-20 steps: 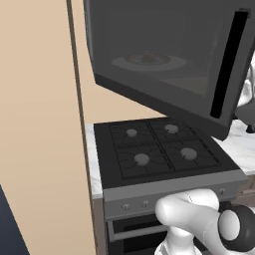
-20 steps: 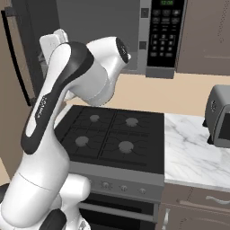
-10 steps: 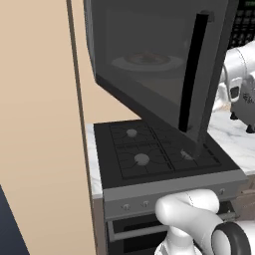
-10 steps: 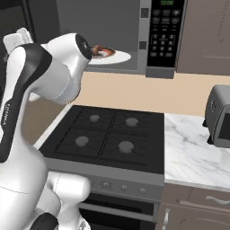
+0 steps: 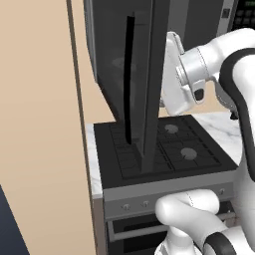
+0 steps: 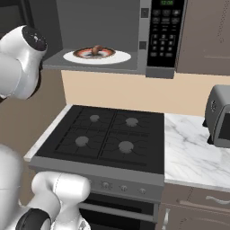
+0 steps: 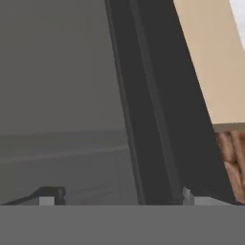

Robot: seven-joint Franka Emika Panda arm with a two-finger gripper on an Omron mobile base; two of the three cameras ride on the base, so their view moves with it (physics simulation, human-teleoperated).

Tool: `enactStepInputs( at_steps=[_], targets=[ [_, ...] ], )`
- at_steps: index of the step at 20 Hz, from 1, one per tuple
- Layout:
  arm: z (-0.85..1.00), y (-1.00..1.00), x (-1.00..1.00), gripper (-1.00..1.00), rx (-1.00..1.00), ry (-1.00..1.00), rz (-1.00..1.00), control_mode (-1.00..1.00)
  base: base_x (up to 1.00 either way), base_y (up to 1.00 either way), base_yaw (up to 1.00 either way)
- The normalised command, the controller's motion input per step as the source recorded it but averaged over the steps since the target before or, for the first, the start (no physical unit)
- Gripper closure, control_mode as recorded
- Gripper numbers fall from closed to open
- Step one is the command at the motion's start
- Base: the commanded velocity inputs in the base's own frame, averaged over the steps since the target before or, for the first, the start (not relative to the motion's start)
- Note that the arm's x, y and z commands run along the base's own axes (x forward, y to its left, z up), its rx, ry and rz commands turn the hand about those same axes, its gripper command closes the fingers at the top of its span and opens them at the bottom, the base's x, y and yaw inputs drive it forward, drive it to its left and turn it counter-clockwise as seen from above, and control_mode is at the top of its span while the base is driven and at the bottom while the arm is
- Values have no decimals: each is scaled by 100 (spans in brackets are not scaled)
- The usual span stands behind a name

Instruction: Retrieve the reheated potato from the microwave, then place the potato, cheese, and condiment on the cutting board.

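- Standing wide open, the microwave (image 6: 112, 36) hangs above the stove (image 6: 108, 137); its door (image 5: 144, 79) is swung out edge-on in the left base view, over the left half of the stove's burners.
- Inside the microwave, a white plate (image 6: 96, 57) lies on the cavity floor, left of the black keypad panel (image 6: 162, 38).
- On that plate, at its middle, sits the potato (image 6: 96, 49), a small brown lump on a dark reddish ring.
- The gripper (image 7: 122, 196) is spread wide: in the hand view its two dark finger tips stand far apart at the bottom, with the dark edge of the microwave door running up between them. Nothing is pinched; whether either tip touches the door cannot be told.
- In the left base view the white hand of the arm (image 5: 182, 79) sits just beside the microwave door, on its right face, above the stove's back burners.
- In the right base view a rounded white joint of the arm (image 6: 20, 60) is left of the microwave's open cavity, level with the plate.
- A silver toaster oven (image 6: 220, 117) stands on the marble counter (image 6: 193, 152), to the right of the microwave and below it.
- Tan wall runs behind the stove, under the microwave.
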Motion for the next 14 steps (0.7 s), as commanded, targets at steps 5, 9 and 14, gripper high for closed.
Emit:
enactStepInputs(
  at_steps=[5, 9, 14],
  targets=[
    [5, 7, 15, -100, -14, -1, -2, -100, 0, 0, 0],
    [6, -38, 10, -100, -20, -2, -1, -100, 0, 0, 0],
    [0, -62, 6, -100, -20, -6, 2, -100, 0, 0, 0]
  ],
)
